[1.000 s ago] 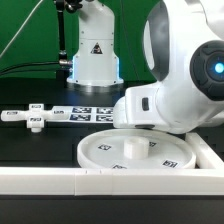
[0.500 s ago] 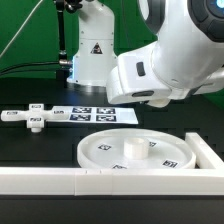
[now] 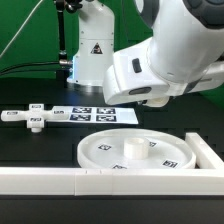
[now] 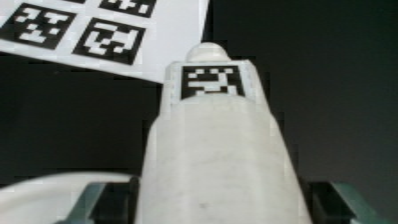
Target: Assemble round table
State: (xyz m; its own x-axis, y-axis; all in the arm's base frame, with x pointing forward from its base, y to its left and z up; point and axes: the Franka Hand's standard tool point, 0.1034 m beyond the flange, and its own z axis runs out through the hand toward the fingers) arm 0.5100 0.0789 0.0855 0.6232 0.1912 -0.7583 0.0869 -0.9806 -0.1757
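My gripper [image 4: 222,200] is shut on the short white post [image 4: 217,120]. A finger stands on each side of the post, which points away with its square tag near the far end. In the exterior view the hand [image 3: 150,70] hangs above and behind the large rimmed round disc [image 3: 100,150], and its fingers and the post are mostly hidden under it. The disc lies flat on the black table with a raised hub [image 3: 131,150] at its centre. An edge of it shows in the wrist view [image 4: 36,195]. The flat cross-shaped foot piece [image 3: 35,118] lies at the exterior view's left.
The marker board [image 3: 95,114] lies behind the disc and also shows in the wrist view [image 4: 80,30]. A long white border wall [image 3: 40,180] runs along the front and up the exterior view's right side [image 3: 205,150]. A second robot base [image 3: 93,55] stands at the back.
The hand has risen from just above the disc. Almost all of this happened in the first half second. The disc and foot piece have not moved.
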